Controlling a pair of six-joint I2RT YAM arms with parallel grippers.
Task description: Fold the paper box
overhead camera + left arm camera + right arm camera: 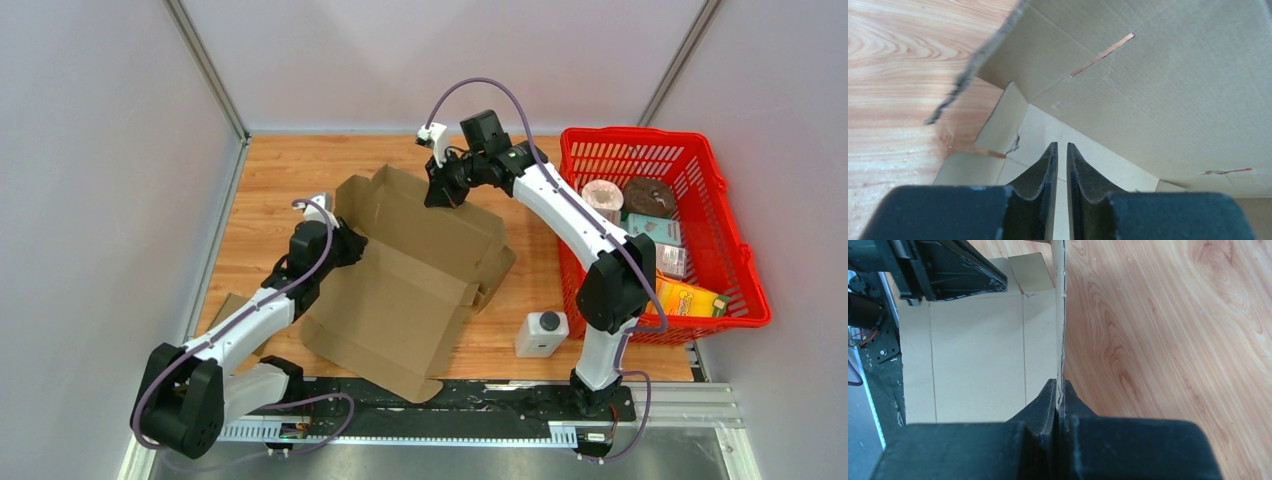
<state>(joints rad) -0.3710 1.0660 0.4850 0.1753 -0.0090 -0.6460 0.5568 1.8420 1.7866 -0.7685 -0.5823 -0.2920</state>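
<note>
The brown paper box (420,270) lies partly unfolded on the wooden table, its far and left walls raised. My right gripper (440,190) is at the box's far edge and is shut on the thin upright rim of a cardboard wall (1062,315), which runs straight out from between its jaws (1058,385). My left gripper (345,245) is at the box's left side, over the inner floor. Its jaws (1062,146) stand a narrow slit apart with only pale cardboard (1158,90) showing behind them and nothing pinched. The left gripper's dark fingers (963,270) also show in the right wrist view.
A red basket (735,230) with several packaged goods stands at the right. A white bottle (541,333) stands near the front edge, right of the box. A scrap of cardboard (228,305) lies under the left arm. Grey walls enclose the table.
</note>
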